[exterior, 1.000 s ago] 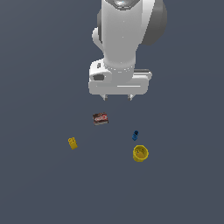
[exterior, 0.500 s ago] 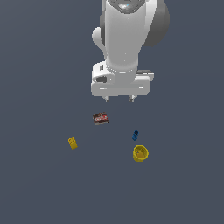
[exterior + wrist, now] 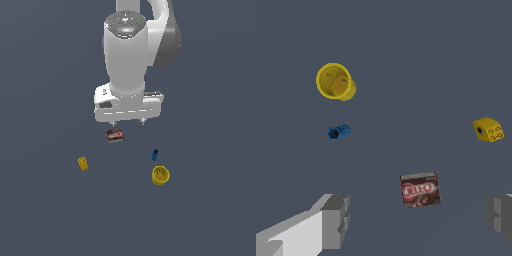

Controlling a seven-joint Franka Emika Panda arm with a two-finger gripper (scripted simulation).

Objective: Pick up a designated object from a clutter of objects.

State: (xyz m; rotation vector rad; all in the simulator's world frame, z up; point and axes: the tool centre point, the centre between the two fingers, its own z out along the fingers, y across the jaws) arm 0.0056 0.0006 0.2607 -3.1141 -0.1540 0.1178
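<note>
Gripper [image 3: 128, 122] hangs wide open and empty, up above the box [image 3: 115, 135]. Nothing is picked yet. Yellow brick [image 3: 83, 163] sits alone toward the exterior view's left, well apart from the cup [image 3: 160, 175] and blue piece [image 3: 154, 154]; reaching, descending and grasping all remain.

The gripper [image 3: 128, 121] hung above the surface, jaws spread apart and empty. The dark flat box [image 3: 115, 135] lay just below its fingertips. The yellow block [image 3: 83, 163] lay farther off toward the exterior view's left; the blue piece [image 3: 154, 154] and yellow cup [image 3: 160, 175] toward its right.
</note>
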